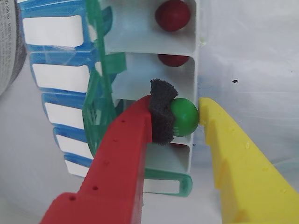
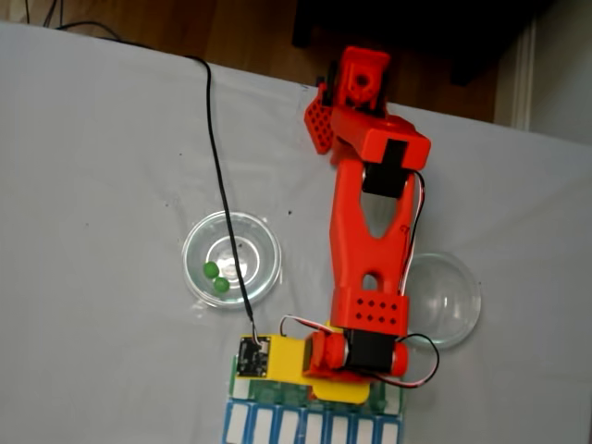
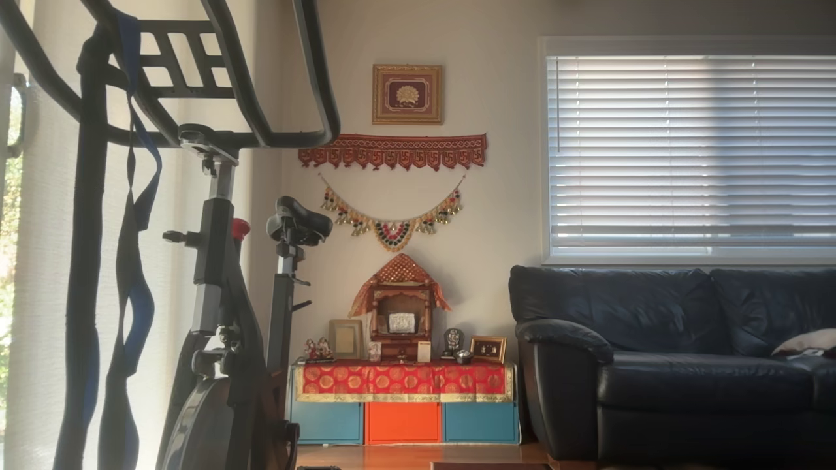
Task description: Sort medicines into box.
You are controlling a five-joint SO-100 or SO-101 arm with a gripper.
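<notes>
In the wrist view my gripper (image 1: 185, 115) is shut on a bright green ball (image 1: 184, 117), pinched between the dark foam pad on the red finger (image 1: 161, 114) and the tip of the yellow finger (image 1: 208, 112). The ball hangs just over an open white compartment of the box (image 1: 140, 42), near its right wall. Two dark red balls (image 1: 173, 14) (image 1: 174, 59) lie in the compartments beyond. Green lids (image 1: 100, 93) stand open, with the blue-lidded row (image 1: 56, 74) at the left. The fixed view shows the orange arm (image 2: 370, 268) bent down over the box (image 2: 277, 425) at the bottom edge.
In the fixed view a round glass dish (image 2: 196, 242) left of the arm holds two green balls (image 2: 216, 277), with a black cable (image 2: 211, 139) running across it. A second glass dish (image 2: 453, 301) sits right of the arm. White cloth covers the table.
</notes>
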